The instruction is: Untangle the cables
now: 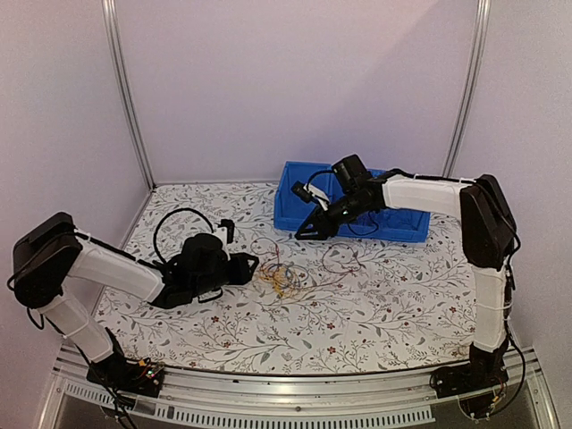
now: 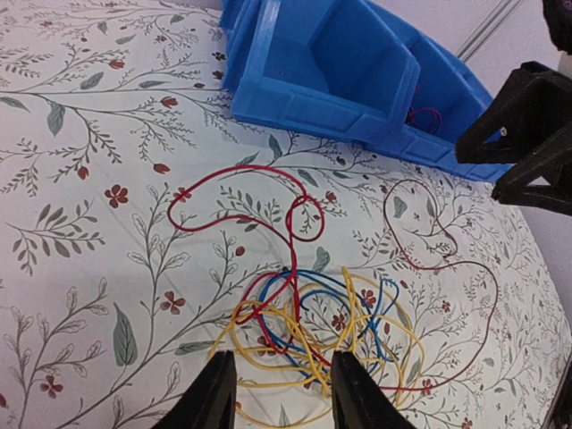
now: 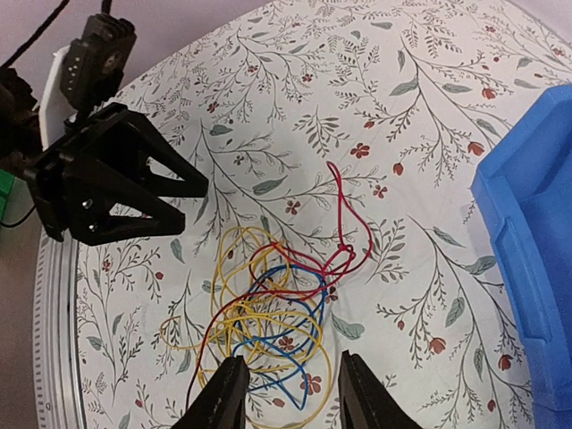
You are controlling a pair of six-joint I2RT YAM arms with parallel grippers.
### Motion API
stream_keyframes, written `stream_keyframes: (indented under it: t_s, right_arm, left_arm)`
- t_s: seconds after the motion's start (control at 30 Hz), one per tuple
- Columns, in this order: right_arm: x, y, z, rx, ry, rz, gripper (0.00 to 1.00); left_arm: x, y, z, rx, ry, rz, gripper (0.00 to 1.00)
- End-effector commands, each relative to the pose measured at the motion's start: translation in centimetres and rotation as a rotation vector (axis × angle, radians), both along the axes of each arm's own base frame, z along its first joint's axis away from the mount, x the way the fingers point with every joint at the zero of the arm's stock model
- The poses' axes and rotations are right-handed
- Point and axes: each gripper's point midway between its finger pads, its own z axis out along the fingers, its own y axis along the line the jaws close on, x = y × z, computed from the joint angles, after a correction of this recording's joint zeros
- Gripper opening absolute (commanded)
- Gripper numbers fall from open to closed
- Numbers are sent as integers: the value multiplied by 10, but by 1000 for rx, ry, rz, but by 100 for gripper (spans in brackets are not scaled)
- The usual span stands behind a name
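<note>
The floral table (image 1: 375, 313) carries a blue bin (image 1: 402, 223), and the right gripper (image 1: 310, 230) hovers at the bin's near edge. Its fingers are spread and hold nothing. The left gripper (image 2: 281, 393) is likewise spread and empty, low over the table. The cables (image 2: 313, 326), a looped tangle of yellow, red and blue, lie just in front of the left gripper, between the two grippers. A thin dark red wire (image 2: 447, 259) trails from the tangle toward the right gripper's side.
</note>
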Motion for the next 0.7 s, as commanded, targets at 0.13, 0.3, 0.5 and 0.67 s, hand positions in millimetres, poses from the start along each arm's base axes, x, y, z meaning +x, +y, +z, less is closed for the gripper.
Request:
stream_keyframes:
  t_s: [0.13, 0.3, 0.5, 0.67]
  right_arm:
    - [24, 40, -39, -16, 138, -83, 40]
    - [19, 58, -51, -24, 170, -65, 43]
    - [19, 65, -74, -67, 207, -97, 41]
    - [16, 68, -85, -81, 224, -92, 39]
  left_arm:
    - [-2, -19, 18, -44, -5, 56, 37]
    - [-10, -15, 13, -41, 10, 69, 38]
    - [-15, -4, 13, -31, 7, 91, 38]
    - [-18, 4, 12, -27, 6, 108, 38]
